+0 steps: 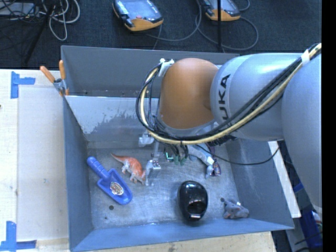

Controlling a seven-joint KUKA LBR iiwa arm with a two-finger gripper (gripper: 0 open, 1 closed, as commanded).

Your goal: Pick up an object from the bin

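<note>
Orange plastic dinosaur lies toward nine o'clock on the floor of the bin, just beside the gripper. How wide the gripper stands, I cannot tell. The toy looks light, stiff and slick. I'd pinch its body, not the thin tail.

One camera on this, mounted high and looking down into the grey bin, tipped a touch to one side. The far wall shows as a broad face up top, and the near edge is just a thin rim along the bottom. Far-left, near-left and near-right corners are all in shot. The arm comes in from the right, close under the lens, looming over the far-right corner. Beyond the far edge runs a strip of dark floor.
</note>
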